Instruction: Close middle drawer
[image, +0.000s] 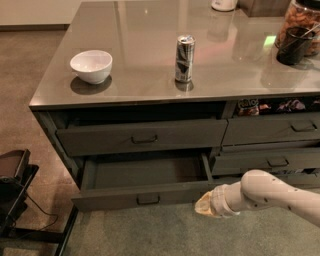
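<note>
The middle drawer is a wide dark grey-brown drawer with a small bail handle. It stands pulled well out from the left stack, and its inside looks empty. My gripper is the tan tip of the white arm that comes in from the lower right. It sits at the right end of the drawer's front, touching or very close to it. The taller wide drawer above sticks out only a little.
On the counter top are a white bowl, an upright can, and a jar and dark cup at the far right. The narrower drawers of the right stack are beside my arm. A black stand is on the floor at left.
</note>
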